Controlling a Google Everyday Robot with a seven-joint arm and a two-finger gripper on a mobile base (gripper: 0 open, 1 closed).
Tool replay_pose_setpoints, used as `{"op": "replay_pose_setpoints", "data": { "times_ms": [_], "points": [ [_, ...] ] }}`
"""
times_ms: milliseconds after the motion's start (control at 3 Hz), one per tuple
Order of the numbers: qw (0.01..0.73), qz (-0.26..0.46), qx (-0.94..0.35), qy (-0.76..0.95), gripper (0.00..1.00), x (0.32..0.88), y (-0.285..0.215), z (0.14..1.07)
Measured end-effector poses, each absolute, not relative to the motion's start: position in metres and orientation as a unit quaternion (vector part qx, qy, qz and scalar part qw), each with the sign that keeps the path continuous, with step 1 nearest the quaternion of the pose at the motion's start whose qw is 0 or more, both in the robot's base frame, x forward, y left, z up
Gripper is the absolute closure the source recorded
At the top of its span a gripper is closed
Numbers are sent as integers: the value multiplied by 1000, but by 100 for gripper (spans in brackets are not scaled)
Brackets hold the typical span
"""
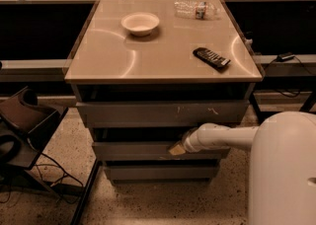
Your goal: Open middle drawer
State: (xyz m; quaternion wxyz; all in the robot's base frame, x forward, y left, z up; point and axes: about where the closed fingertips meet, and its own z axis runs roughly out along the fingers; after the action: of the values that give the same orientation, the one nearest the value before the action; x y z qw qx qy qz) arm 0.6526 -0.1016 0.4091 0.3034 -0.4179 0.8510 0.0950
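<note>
Found the middle drawer [131, 151] second of three under a smooth, glossy tabletop [163, 66]: flat, matte grey, handleless front, a long thin rectangle. Faced the camera, long axis running left to right. Saw the tan-tipped gripper [177, 148] at its upper edge, right of centre, on a rounded white arm [222, 137]; could not tell whether parted or closed.

The gripper [177, 148] is at the middle drawer [133, 151] front, right of centre; a bowl [140, 23] sits left of the remote [211, 57] on the tabletop [108, 61].
</note>
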Motion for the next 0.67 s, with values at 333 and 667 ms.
{"op": "replay_pose_setpoints", "data": {
  "times_ms": [333,667],
  "points": [
    [316,92,-406,852,100,650,-102,423],
    [317,85,-403,854,100,614,-99,419]
  ]
}}
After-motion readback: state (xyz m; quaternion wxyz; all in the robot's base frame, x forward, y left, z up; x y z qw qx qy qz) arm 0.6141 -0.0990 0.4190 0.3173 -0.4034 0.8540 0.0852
